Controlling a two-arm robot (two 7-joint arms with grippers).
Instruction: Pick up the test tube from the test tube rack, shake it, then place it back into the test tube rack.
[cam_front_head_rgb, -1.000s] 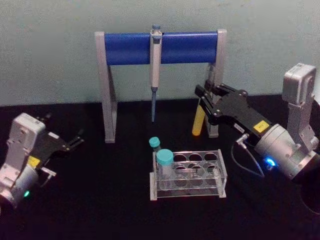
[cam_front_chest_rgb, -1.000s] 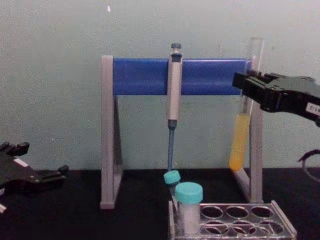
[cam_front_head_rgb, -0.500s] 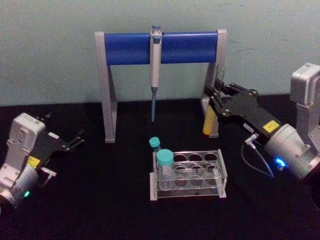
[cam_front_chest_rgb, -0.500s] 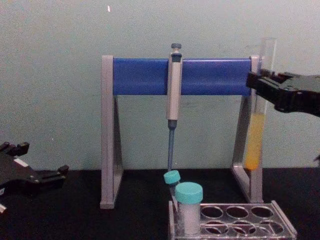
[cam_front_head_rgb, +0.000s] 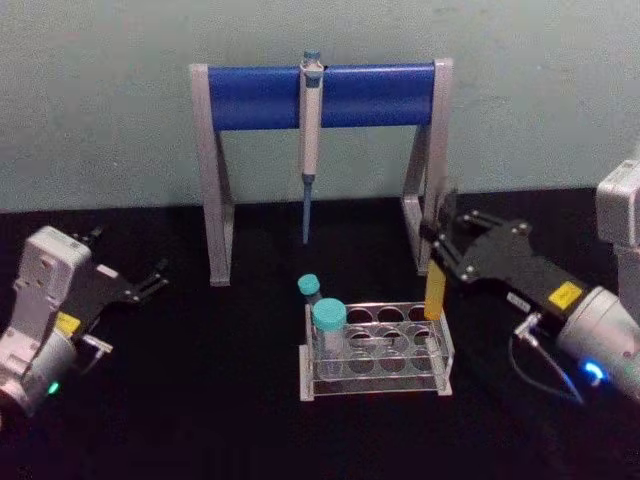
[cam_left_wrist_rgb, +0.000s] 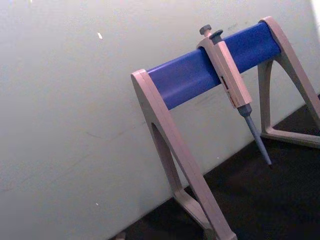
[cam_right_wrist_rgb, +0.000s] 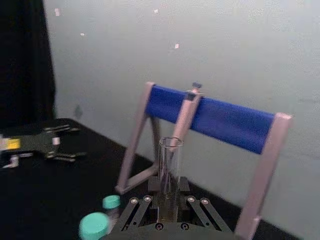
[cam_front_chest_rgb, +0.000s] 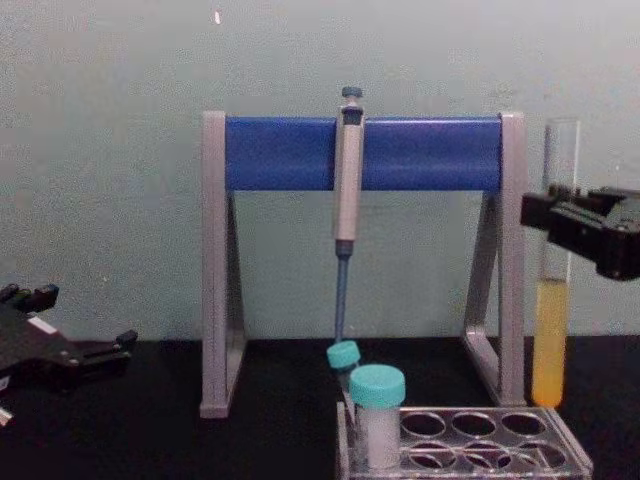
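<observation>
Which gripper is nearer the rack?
Right. The right gripper holds the tube at the right end of the rack, just above it; the left gripper sits open far off to the rack's left.

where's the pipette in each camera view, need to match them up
head view: the pipette hangs top centre, on the middle of the blue bar.
left wrist view: the pipette slants across the bar, nearer its farther leg.
right wrist view: the pipette crosses the bar just beyond the test tube held by the right gripper.
chest view: the pipette hangs top centre, upright.
shared landmark: the blue bar.
</observation>
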